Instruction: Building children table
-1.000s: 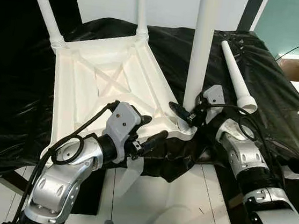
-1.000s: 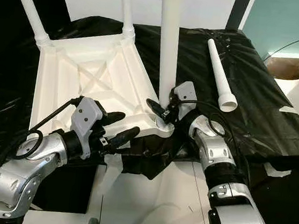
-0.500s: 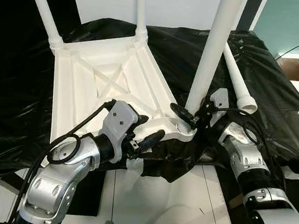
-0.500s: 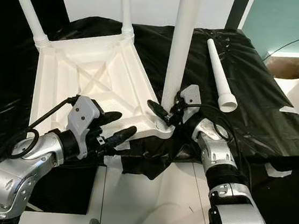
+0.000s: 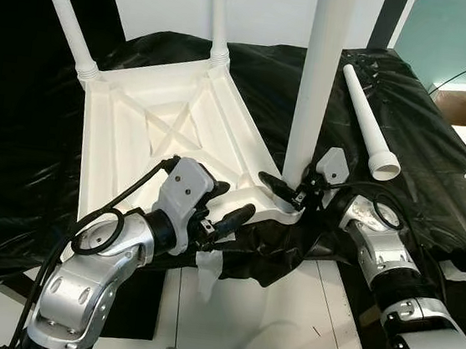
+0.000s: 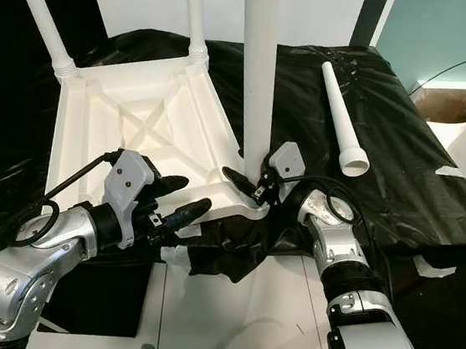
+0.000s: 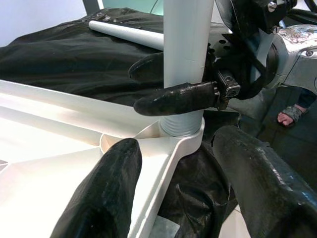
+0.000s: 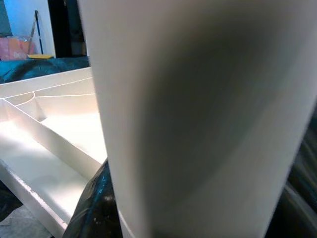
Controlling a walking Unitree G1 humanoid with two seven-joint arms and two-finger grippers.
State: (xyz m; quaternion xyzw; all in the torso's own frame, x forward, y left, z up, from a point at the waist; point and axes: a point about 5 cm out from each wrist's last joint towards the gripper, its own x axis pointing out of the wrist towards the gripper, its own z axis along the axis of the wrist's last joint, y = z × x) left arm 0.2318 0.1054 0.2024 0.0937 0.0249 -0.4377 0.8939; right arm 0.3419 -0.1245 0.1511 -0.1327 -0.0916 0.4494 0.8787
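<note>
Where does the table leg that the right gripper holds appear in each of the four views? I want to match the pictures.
Left eye view: the held leg stands upright right of centre, running out of the top edge.
Right eye view: same leg, near the centre.
Left wrist view: leg top centre, gripped by the right gripper.
Right wrist view: leg, very close, blurred.
Shared landmark: the corner socket of the upturned white tabletop.
</note>
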